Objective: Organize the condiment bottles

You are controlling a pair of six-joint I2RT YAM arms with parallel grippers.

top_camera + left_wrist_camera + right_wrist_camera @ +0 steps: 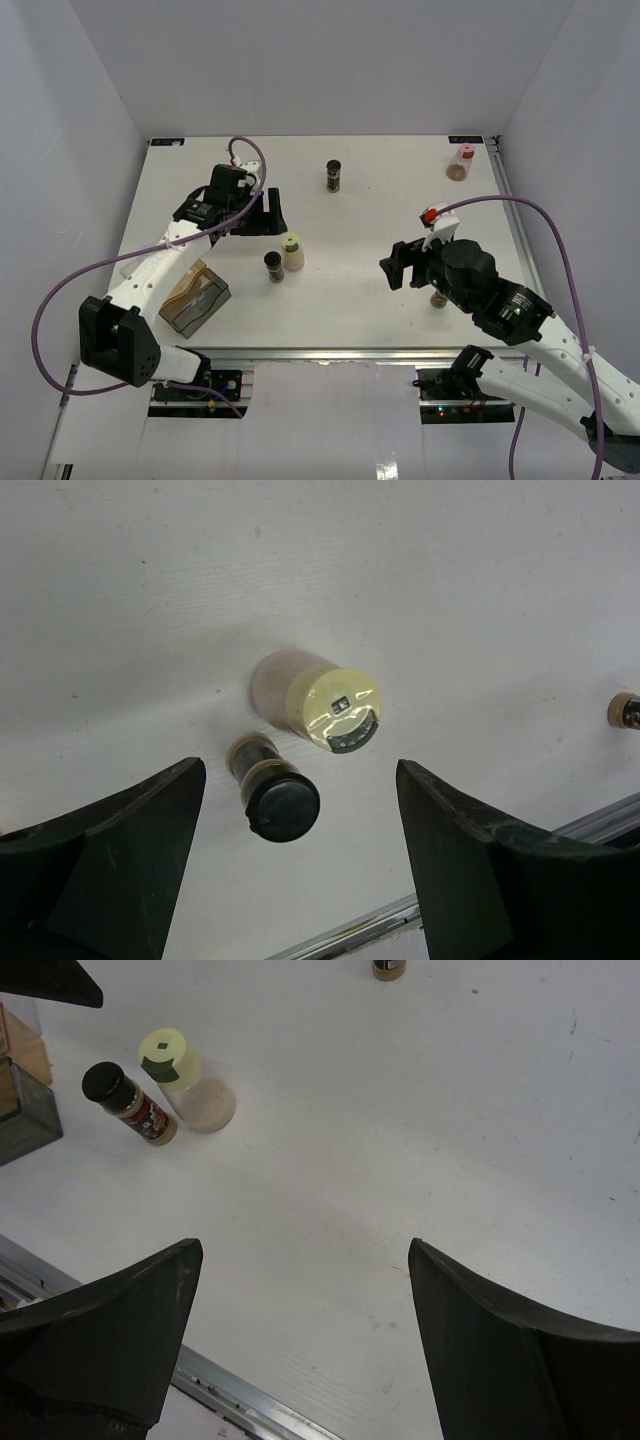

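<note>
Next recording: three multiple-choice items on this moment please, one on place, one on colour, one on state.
1. The pink-capped bottle stands: A at the near edge; B by the far right corner; C mid-table.
2. The cap beside the black-capped bottle is: A red; B blue; C pale yellow.
3. The left pincer is: A open, empty; B shut on a bottle; C shut, empty.
Answers: B, it stands alone far right; C, the yellow-capped bottle stands next to it; A, spread wide, gripping nothing.
</note>
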